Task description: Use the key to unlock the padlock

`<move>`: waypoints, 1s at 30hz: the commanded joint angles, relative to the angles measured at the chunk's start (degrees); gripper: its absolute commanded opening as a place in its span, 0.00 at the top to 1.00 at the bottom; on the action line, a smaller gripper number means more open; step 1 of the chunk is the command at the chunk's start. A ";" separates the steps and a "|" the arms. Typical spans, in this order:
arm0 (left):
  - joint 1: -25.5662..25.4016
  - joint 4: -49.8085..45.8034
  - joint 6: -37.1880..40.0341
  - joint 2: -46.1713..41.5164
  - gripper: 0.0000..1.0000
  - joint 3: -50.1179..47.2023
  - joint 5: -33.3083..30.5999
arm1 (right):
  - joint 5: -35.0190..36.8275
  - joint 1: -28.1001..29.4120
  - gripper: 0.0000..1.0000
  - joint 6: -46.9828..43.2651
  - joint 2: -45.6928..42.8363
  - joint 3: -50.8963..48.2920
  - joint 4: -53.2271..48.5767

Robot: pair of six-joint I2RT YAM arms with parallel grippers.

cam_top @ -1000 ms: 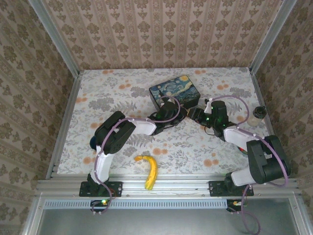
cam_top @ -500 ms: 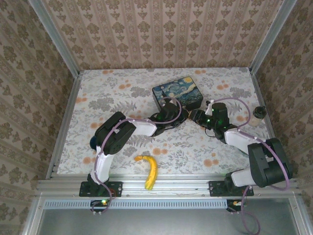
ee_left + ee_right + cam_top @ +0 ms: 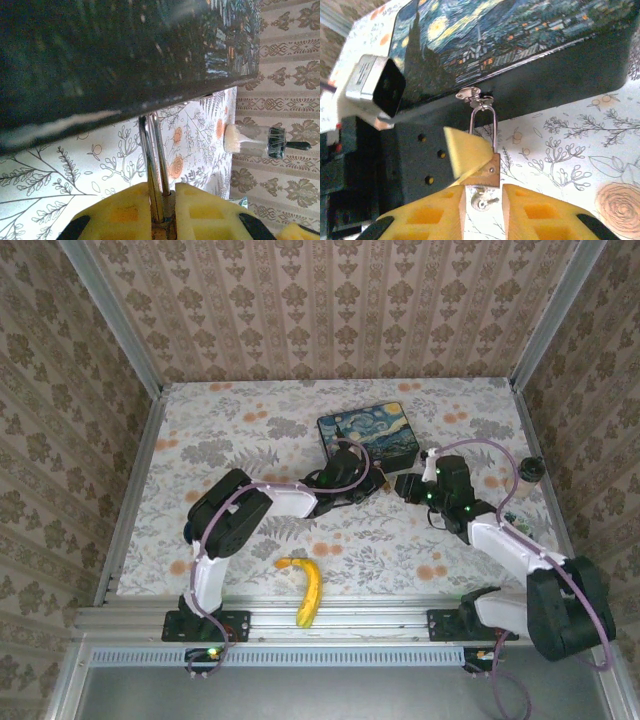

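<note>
Right gripper has narrowed around the key beneath the padlock, grip unclear; left gripper pinches its shackle, so turning looks next

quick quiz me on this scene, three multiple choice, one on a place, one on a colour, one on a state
1. Where is the padlock?
A. hanging from the box's hasp
B. lying flat and loose
C. inside the box

2. What colour is its body?
A. red
B. brass
C. black

3. What state is the left gripper in?
A. wide open
B. shut on the padlock
C. shut on nothing

Answers:
1. A, the shackle runs through the hasp on the box's side.
2. B, the body looks brass-gold in the right wrist view.
3. B, its yellow pads pinch the padlock between them.
</note>
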 commanded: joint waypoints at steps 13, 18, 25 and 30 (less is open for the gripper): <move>0.61 -8.70 -5.11 1.51 1.00 -2.48 4.80 | 22.03 13.07 0.71 -10.38 -2.37 1.46 -11.58; 0.90 -8.60 -5.20 1.47 1.00 -2.83 4.89 | 23.21 14.23 0.69 -10.58 -0.51 2.43 -11.86; 1.06 -8.23 -5.37 1.37 1.00 -3.32 5.24 | 24.68 15.91 0.66 -11.18 1.72 3.59 -12.58; 1.39 -8.04 -5.48 1.23 1.00 -3.72 5.33 | 25.38 16.54 0.66 -11.45 3.21 4.32 -12.92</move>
